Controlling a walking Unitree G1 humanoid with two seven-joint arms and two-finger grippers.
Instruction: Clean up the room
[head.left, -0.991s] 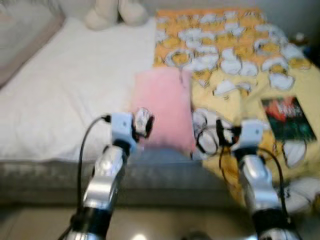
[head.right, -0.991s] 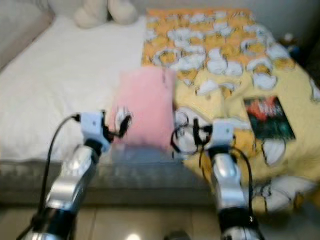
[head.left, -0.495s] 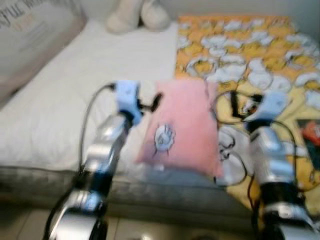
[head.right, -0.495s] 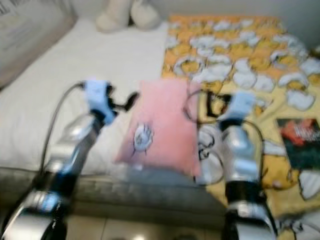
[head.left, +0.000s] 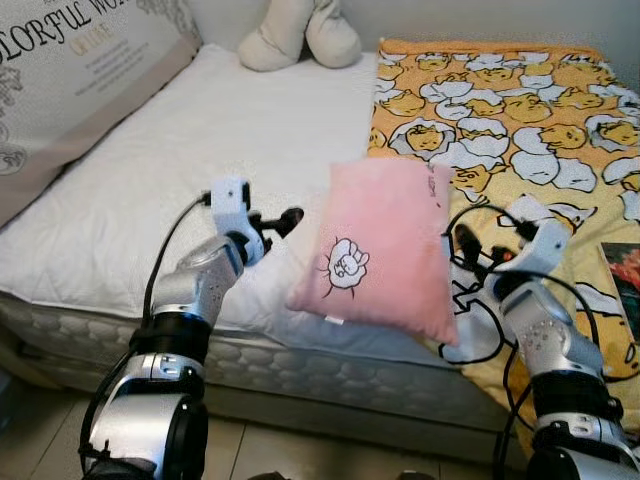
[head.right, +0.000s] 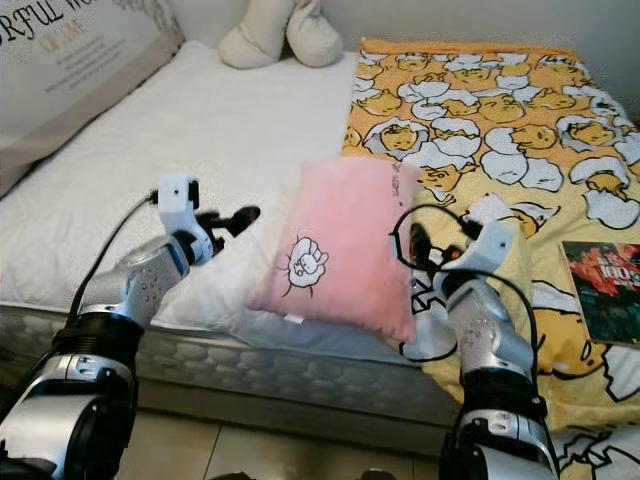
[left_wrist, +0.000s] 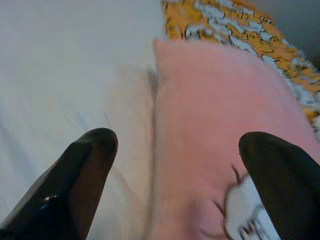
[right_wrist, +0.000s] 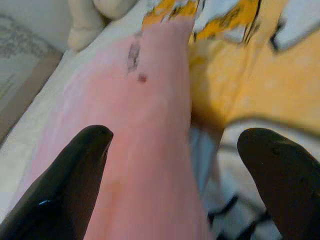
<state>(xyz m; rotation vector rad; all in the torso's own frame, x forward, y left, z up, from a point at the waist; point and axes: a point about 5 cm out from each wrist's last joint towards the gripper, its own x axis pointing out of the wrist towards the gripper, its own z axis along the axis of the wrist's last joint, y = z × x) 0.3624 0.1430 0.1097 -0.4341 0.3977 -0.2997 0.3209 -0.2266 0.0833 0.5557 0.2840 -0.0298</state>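
Two grippers, fingers (left_wrist: 85, 175) wide, flank pink pillow (head.left: 385, 250) on bed (head.left: 150, 190).

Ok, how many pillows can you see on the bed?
2. A pink pillow sits at the near edge between the left gripper and right gripper; a lettered pillow leans at the far left. Others may be out of frame.

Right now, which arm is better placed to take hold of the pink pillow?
Right, narrowly. The right gripper sits against the pink pillow's edge, open around it in its wrist view. The left gripper, also open, hangs just short of the other side.
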